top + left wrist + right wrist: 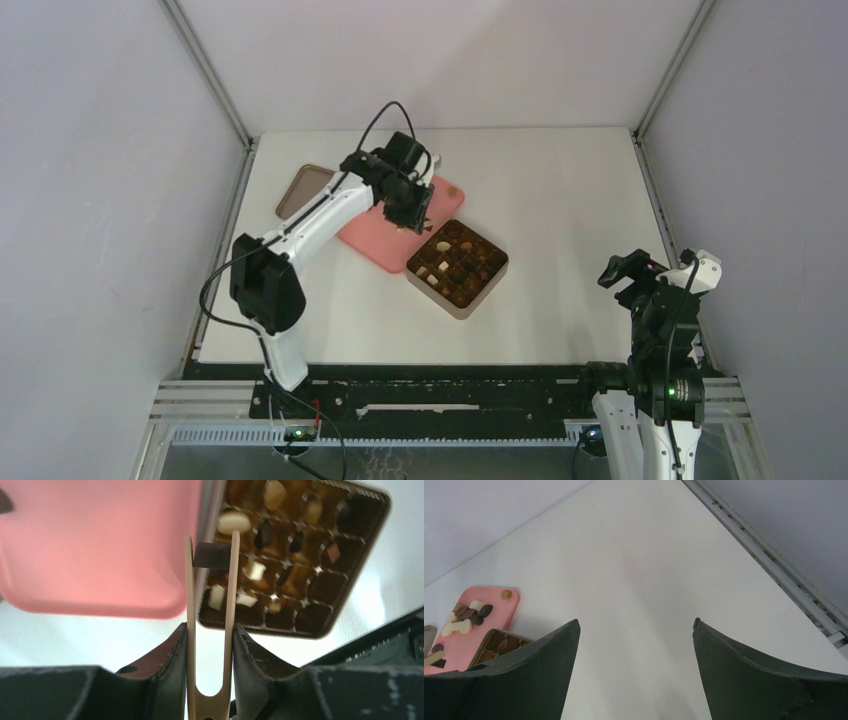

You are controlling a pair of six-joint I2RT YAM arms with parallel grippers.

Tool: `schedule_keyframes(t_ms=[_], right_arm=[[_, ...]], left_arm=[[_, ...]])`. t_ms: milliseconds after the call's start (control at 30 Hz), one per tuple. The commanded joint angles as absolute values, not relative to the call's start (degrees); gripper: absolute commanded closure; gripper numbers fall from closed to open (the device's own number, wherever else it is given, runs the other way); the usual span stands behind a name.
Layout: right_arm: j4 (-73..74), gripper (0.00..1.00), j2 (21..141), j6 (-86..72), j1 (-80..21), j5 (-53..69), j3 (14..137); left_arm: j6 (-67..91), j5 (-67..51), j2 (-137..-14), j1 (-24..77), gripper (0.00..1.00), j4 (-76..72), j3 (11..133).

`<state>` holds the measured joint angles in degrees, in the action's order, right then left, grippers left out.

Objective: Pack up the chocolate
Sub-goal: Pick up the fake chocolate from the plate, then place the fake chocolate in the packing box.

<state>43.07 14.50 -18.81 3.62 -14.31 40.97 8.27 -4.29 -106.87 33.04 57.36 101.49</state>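
Chocolate piece (211, 555): dark, pinched in the tongs (232, 595) at the tin's (300, 632) edge.
Left fingers (172, 650): narrow, clamping the tongs.
Done: several tin cells filled.
Remaining: loose chocolates (469, 615) on the pink tray (90, 555) beside the tin.
Right fingers (549, 665): wide, holding nothing, far from the tin.
Worktop (560, 200): white, with grey walls around.

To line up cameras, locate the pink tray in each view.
Top external: pink tray left of centre, up-left of the square tin.
Left wrist: tray fills upper left, left of the wooden tongs.
Right wrist: tray at lower-left edge.
Shared landmark: that tin, beside the tray throughout.
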Motion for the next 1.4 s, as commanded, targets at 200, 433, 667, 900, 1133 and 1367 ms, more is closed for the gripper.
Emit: schedule_keyframes(t_ms=[200, 433, 667, 900, 1133, 1367], right_arm=[[41.22, 0.08, 13.99, -18.57, 3.43, -14.15, 40.78], [41.22, 0.08, 14.02, -18.63, 3.43, -14.1, 40.78], [41.21, 0.08, 14.06, -18.58, 3.43, -13.99, 40.78], [41.18, 0.08, 13.93, -18.63, 3.43, -13.97, 40.78], [41.26, 0.08, 13.85, -18.63, 3.43, -13.95, 40.78], [41.01, 0.08, 13.95, -18.55, 3.43, -13.76, 40.65]], left_arm=[[11.55, -7.45, -95.48, 43.8, 0.81, 50.38, 90.19], [12.74, -8.07, -94.98, 50.8, 0.81, 45.61, 86.66], [12.82, -6.28, -97.74, 54.71, 0.8, 43.97, 85.63], [12.13, -3.94, -100.48, 55.44, 0.78, 42.83, 84.05], [12.17, -2.69, -102.35, 55.63, 0.74, 41.35, 82.71], [12.22, -1.98, -102.73, 55.63, 0.64, 40.75, 82.15]])
